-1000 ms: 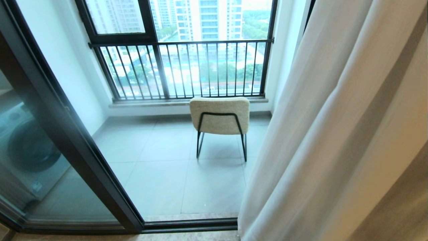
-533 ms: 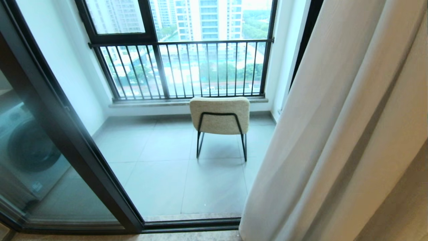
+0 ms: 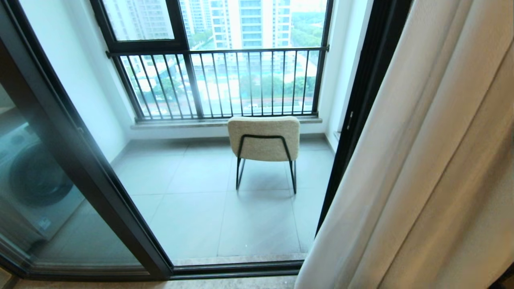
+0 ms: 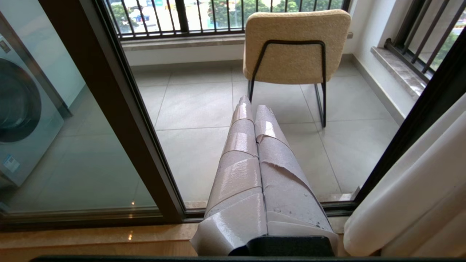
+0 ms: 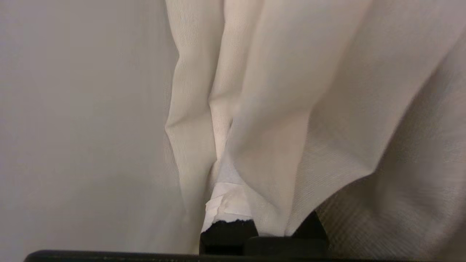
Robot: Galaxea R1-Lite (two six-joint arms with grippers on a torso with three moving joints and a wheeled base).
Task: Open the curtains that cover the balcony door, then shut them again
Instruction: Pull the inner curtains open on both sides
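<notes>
Right gripper (image 5: 251, 203): pinching curtains (image 3: 421, 160) fold | left gripper (image 4: 251, 109): pressed together, parked; balcony door (image 3: 80, 160) uncovered

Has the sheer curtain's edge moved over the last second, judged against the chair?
Yes. The curtain has slid right, away from the fixed chair, uncovering the door frame.

Our left gripper (image 4: 251, 109) shows two long fingers (image 4: 238, 174) wrapped in pale grey tape, laid on in overlapping bands with torn, wrinkled edges. The tape is glossy on one finger and duller, with small dark specks, on the other. The fingers taper to rounded tips and rise from a black mount. Of our right gripper (image 5: 255, 222) we see little: a black base and a scrap of the same white tape, ragged at its edge. Neither arm shows from our head.
</notes>
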